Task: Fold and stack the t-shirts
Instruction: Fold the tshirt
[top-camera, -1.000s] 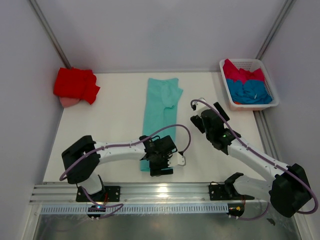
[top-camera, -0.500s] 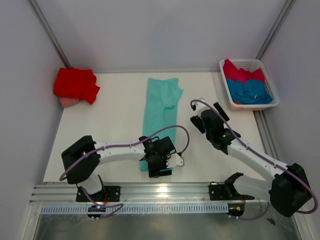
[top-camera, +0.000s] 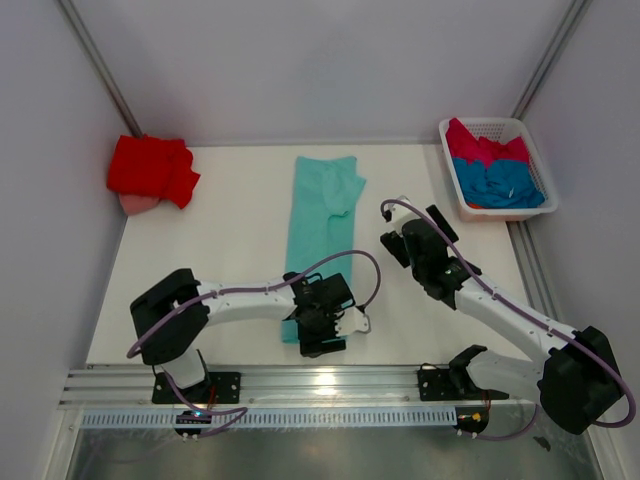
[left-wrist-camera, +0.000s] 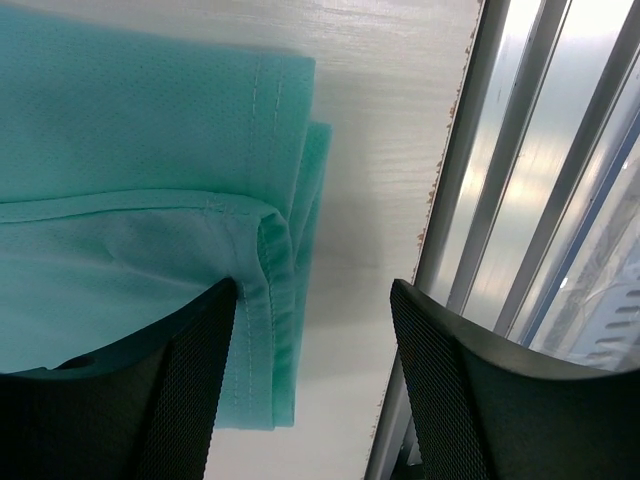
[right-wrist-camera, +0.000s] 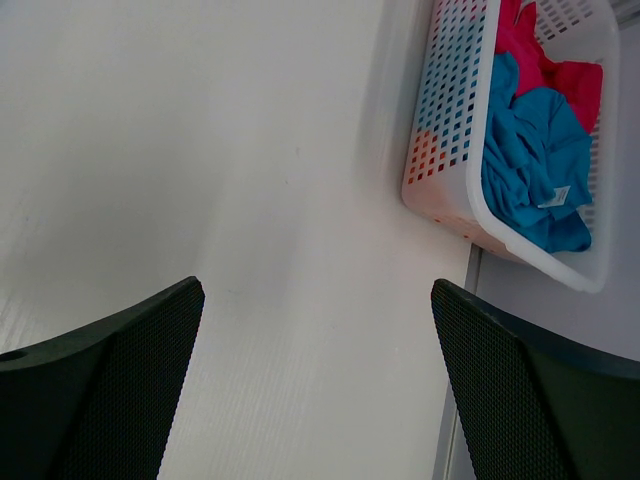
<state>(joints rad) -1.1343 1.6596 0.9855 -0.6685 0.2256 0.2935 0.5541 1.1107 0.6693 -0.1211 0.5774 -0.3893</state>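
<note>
A red shirt (top-camera: 150, 168) lies bunched in the far left corner of the table (top-camera: 220, 260), over something pale pink (top-camera: 138, 203) that cannot be made out. At centre, the teal shirt (top-camera: 322, 215) stretches as a long folded strip from the far edge toward the arms. The left gripper (top-camera: 322, 343) hangs over the strip's near end. The wrist view shows its fingers (left-wrist-camera: 190, 390) spread, with the stitched hem corner lying between them, beside the left finger and not pinched. The right gripper (top-camera: 412, 232) hovers over bare table to the right of the teal shirt, jaws wide apart and holding nothing. In the far right corner, a white basket (top-camera: 497, 125) holds a crumpled blue shirt (top-camera: 500, 182) and a pink shirt (top-camera: 485, 148).
</note>
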